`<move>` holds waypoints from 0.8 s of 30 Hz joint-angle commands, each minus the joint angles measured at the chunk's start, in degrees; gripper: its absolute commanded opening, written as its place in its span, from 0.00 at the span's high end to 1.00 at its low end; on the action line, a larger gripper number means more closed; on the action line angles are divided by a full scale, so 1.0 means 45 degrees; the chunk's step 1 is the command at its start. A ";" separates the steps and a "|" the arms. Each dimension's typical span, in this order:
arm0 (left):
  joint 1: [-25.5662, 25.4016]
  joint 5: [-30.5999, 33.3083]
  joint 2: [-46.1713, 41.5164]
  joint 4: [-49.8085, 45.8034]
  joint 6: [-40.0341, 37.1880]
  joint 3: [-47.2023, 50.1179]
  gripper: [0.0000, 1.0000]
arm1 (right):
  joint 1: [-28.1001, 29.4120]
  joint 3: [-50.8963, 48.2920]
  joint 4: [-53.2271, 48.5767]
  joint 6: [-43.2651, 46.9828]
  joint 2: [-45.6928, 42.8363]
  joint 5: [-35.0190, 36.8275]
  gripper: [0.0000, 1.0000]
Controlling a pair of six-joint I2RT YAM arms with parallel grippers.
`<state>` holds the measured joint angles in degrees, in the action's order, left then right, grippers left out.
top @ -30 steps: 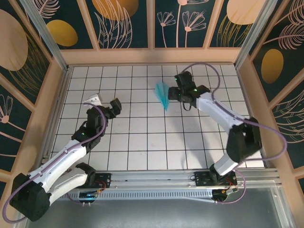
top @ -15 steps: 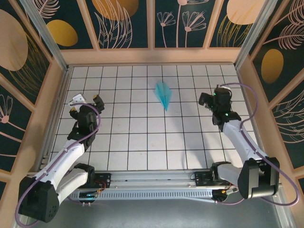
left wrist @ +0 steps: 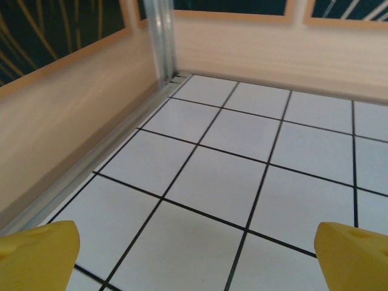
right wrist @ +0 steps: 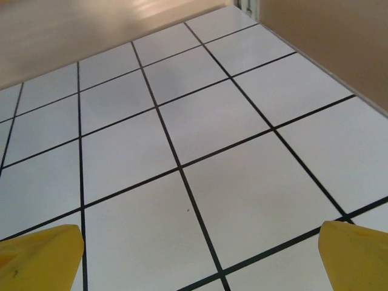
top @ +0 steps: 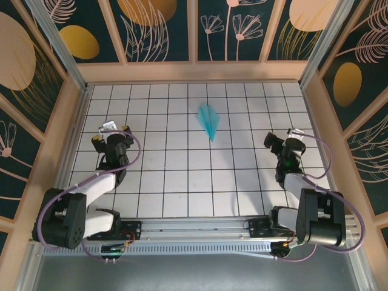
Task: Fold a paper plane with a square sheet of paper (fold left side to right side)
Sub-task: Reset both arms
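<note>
Cyan paper plane (top: pixel 208 120) well apart from right gripper (top: pixel 280 141)

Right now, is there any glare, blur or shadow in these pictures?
Top external: sharp, even light, the paper plane crisp. Left wrist: side wall smeared soft, yellow fingertips blurred. Right wrist: bright glare on the far wall, tiles sharp.

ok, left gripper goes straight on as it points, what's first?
Likely bare white tiles of the table: the left gripper, open, tilts down at them; the wooden wall lies beyond. Depth unclear.
</note>
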<state>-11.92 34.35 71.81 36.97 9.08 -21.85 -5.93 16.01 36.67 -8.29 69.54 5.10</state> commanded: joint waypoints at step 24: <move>0.1555 -0.4407 0.2603 0.8923 -0.1705 0.2647 0.01 | 0.0768 -0.0854 0.8896 0.1429 0.4450 -0.1233 0.01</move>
<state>-6.31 17.82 82.48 70.65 -0.56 -10.70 -3.09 11.33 74.43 -3.27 89.21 -1.45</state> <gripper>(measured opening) 0.988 0.992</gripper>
